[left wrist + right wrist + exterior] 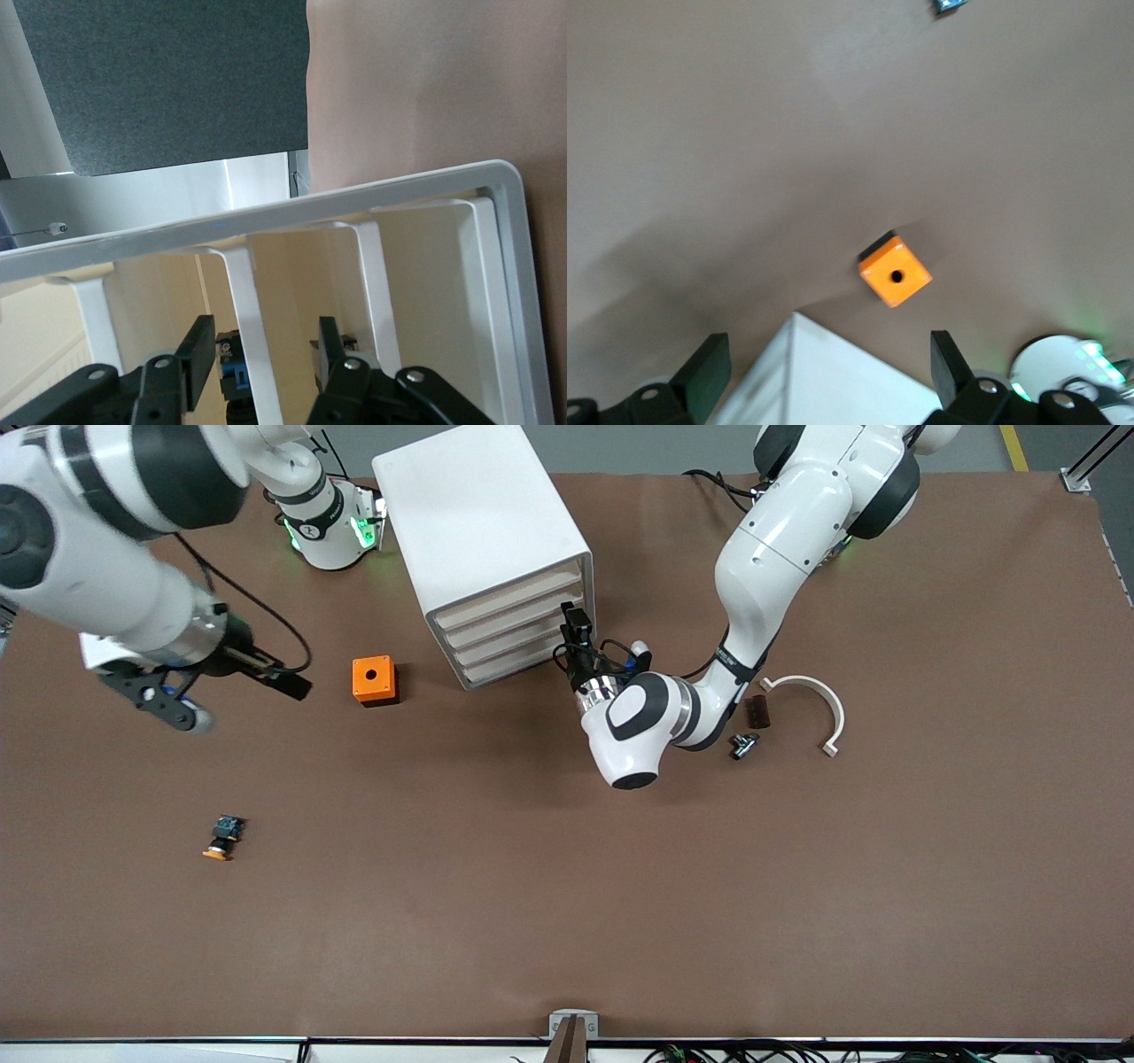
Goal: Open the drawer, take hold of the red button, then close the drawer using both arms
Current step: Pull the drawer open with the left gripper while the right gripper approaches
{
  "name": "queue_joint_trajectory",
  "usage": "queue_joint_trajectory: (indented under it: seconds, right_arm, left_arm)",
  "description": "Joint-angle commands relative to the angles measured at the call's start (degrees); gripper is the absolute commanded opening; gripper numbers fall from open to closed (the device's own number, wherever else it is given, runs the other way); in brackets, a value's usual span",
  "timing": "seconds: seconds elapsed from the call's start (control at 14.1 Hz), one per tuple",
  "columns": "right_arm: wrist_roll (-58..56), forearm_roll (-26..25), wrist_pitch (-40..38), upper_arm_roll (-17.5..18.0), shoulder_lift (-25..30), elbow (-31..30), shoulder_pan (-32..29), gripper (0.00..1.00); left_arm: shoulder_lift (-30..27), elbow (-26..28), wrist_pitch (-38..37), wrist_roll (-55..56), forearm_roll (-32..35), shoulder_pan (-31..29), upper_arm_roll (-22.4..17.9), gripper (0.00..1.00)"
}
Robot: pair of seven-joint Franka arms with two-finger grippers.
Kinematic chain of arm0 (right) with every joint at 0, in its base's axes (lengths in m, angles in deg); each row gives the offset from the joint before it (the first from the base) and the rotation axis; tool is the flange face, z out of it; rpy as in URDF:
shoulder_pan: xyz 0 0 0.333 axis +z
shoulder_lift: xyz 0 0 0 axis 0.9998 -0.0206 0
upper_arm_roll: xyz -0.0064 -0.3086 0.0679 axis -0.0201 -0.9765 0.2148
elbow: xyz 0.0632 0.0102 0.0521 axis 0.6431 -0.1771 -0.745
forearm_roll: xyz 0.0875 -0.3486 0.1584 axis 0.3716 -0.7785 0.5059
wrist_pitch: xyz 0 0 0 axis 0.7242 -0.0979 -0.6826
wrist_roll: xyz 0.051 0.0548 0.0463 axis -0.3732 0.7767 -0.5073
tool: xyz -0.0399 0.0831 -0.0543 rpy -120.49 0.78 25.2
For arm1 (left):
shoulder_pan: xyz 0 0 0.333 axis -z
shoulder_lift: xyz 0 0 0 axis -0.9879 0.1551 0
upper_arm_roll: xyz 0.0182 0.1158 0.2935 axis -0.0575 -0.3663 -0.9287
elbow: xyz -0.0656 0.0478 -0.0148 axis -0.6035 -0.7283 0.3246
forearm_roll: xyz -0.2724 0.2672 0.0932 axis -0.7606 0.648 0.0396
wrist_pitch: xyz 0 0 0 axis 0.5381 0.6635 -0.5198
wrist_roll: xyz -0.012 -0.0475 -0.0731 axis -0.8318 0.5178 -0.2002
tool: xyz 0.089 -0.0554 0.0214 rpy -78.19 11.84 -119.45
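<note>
My left tool (574, 631), closing, straddles the drawer (507, 601) front at frame centre; I'd pinch squarely, then pull straight. My right tool (226, 691), released, is moving at upper left.

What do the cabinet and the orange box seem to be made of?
The cabinet looks like smooth white plastic with a matte finish: rounded corners and an even surface. Its drawer fronts have beige edges, perhaps wood or board. The orange box seems to be molded plastic too, uniform in color with one round hole on top.

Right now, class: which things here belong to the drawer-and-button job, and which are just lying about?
Job: top drawer, cabinet, left gripper closing at the drawer fronts, right gripper open, moving.
Lying about: orange box, orange-capped button, white curved bracket, brown block, black part.
</note>
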Motion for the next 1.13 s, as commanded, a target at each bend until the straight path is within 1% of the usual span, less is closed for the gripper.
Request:
queue_joint_trajectory:
  seconds: [0.0,0.14,0.28,0.35,0.85,1.06]
  right_arm:
    - [9.2,1.1,2.3,-0.7,-0.2,0.5,4.4,1.00]
    - [14.6,1.1,4.1,-0.7,-0.7,0.6,7.4,1.00]
    - [17.5,1.1,5.1,-0.7,-1.5,0.8,9.1,1.00]
    - [18.3,1.1,5.1,-0.7,-1.8,0.9,9.4,1.00]
    - [18.6,1.9,5.4,-0.7,-2.1,0.9,10.5,1.00]
    - [18.6,1.9,5.4,-0.7,-2.1,1.0,10.5,1.00]
  left_arm:
    - [-0.5,1.1,-0.5,0.4,-1.9,0.8,0.0,0.50]
    - [-0.5,1.7,-0.5,0.4,-2.0,1.4,0.1,0.45]
    - [-0.5,2.1,-0.7,0.2,-2.2,1.4,0.6,0.36]
    - [-0.4,2.2,-0.7,0.2,-2.1,1.4,1.1,0.33]
    - [-0.4,3.2,-0.8,0.1,-2.1,3.0,1.6,0.14]
    - [-0.4,3.0,-0.8,-0.3,-2.2,2.6,1.6,0.11]
